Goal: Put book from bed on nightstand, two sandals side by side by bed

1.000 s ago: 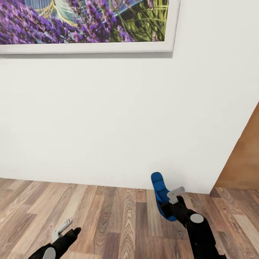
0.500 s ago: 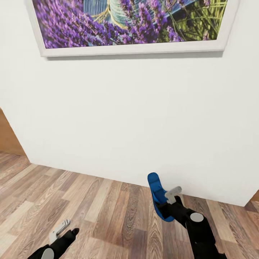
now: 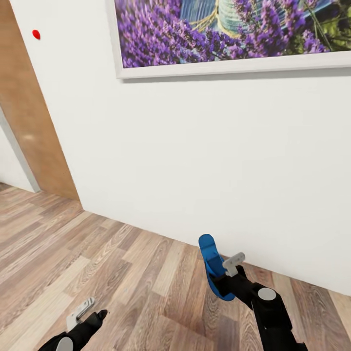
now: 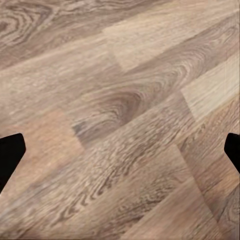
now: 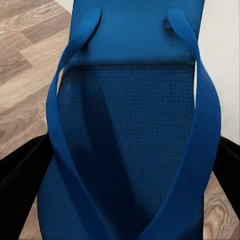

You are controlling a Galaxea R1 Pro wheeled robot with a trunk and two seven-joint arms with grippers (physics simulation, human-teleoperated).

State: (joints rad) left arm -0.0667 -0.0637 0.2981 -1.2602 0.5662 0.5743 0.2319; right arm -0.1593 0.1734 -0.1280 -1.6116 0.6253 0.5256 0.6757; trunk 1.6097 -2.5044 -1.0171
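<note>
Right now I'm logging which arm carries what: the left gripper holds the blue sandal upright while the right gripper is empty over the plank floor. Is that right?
The arms are swapped. The right gripper is shut on the blue sandal, held upright, as the head view shows; the right wrist view shows it between the fingers. The left gripper hangs empty and open over the plank floor.

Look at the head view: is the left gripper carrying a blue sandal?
No. The left gripper is open and bare above the wood floor; the sandal is clamped in the right gripper.
</note>
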